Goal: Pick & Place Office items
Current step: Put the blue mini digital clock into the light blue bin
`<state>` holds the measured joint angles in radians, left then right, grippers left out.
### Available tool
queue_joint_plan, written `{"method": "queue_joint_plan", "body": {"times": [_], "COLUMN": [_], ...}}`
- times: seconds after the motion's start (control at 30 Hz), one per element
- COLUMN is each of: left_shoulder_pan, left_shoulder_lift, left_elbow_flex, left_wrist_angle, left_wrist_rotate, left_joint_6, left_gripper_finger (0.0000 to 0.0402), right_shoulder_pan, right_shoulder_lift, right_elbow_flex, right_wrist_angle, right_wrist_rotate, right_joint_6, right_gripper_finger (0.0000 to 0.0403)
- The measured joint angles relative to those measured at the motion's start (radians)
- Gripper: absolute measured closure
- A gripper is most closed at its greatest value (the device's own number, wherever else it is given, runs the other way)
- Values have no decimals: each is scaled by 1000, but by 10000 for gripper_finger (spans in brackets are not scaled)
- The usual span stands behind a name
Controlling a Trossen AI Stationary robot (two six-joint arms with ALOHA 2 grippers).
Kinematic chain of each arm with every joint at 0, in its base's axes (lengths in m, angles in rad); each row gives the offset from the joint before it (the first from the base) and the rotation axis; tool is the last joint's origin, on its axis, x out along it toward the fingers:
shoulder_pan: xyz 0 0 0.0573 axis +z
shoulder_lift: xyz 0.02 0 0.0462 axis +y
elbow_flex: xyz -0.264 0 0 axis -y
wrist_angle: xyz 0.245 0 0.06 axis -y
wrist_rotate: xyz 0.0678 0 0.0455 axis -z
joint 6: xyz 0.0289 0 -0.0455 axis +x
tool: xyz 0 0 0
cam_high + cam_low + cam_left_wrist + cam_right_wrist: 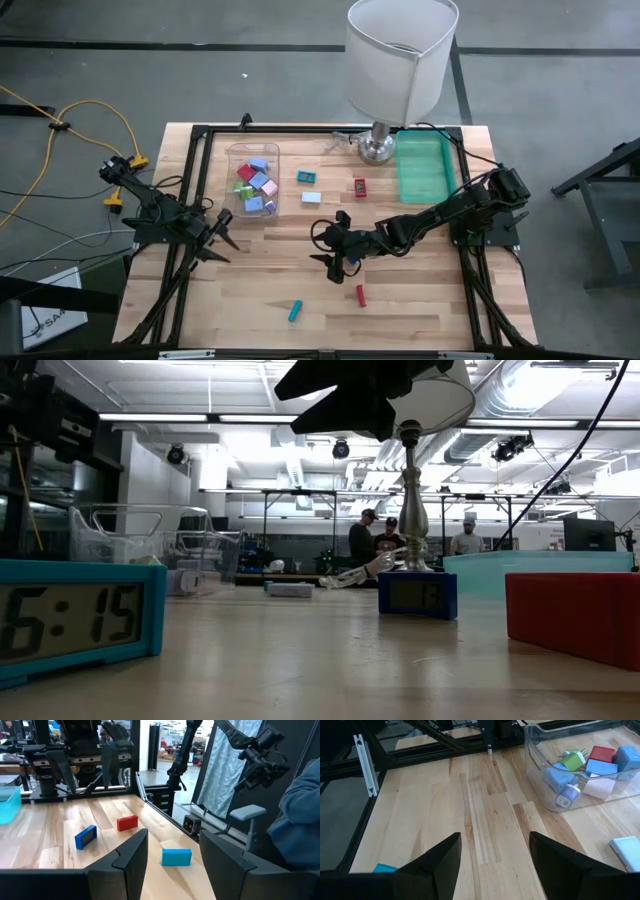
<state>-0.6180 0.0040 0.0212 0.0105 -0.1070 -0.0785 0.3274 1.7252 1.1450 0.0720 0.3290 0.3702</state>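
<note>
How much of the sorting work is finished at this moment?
Done: several pieces lie in the clear bin. In hand: nothing; the right gripper hovers mid-table, jaws open and empty. Left: the red block, teal block and others still on the table.

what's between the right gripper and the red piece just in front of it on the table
Nothing visible. In the high view the right gripper hangs open over bare wood, and the red piece lies close beside it with only tabletop between. The clear bin stands farther off, also unblocked.
</note>
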Motion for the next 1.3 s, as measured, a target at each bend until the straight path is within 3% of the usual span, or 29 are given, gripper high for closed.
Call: {"method": "queue_joint_plan", "body": {"times": [0.3,1.3], "left_shoulder_pan": [0,1], "left_shoulder_lift": [0,0], "left_elbow_flex": [0,0], "left_wrist_angle": [69,77], "left_wrist_rotate": [-2,1], "left_joint_6": [0,0], "left_gripper_finger": [229,229], "right_shoulder_pan": [0,-10], "right_shoulder_lift": [0,0], "right_elbow_flex": [0,0], "right_wrist_angle": [0,63], "right_wrist_rotate": [0,4], "right_joint_6": [0,-65], "right_gripper_finger": [182,182]}}
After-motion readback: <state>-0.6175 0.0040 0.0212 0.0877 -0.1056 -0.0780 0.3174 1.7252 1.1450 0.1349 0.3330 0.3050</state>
